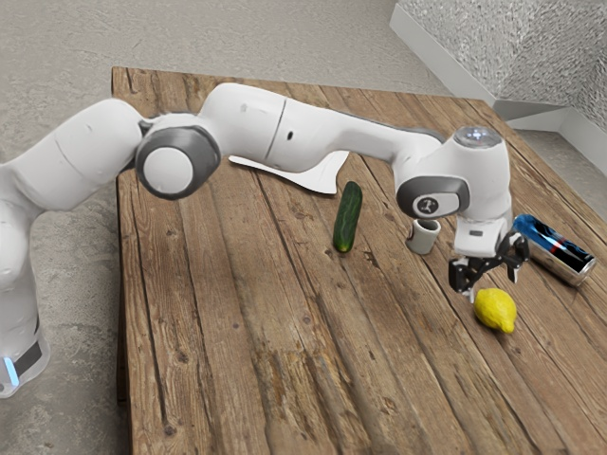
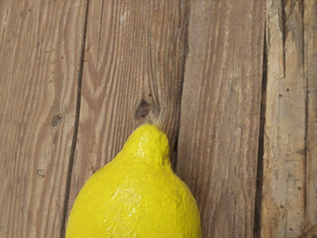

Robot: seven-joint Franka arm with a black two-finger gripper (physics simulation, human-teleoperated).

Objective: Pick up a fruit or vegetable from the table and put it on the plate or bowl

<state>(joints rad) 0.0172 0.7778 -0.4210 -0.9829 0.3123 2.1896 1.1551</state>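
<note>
Black two-finger gripper (image 1: 486, 275) poised just above bumpy yellow lemon (image 1: 496, 310), fingers spread wide, nothing pinched; lemon lying on wooden plank table (image 1: 237, 313).

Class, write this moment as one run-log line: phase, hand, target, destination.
phase: pre-grasp | hand: open, over lemon | lemon: on table | plate: partly behind arm

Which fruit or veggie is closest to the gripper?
The yellow lemon, lying just under the gripper. The green cucumber lies much farther away, beyond the small cup.
</note>
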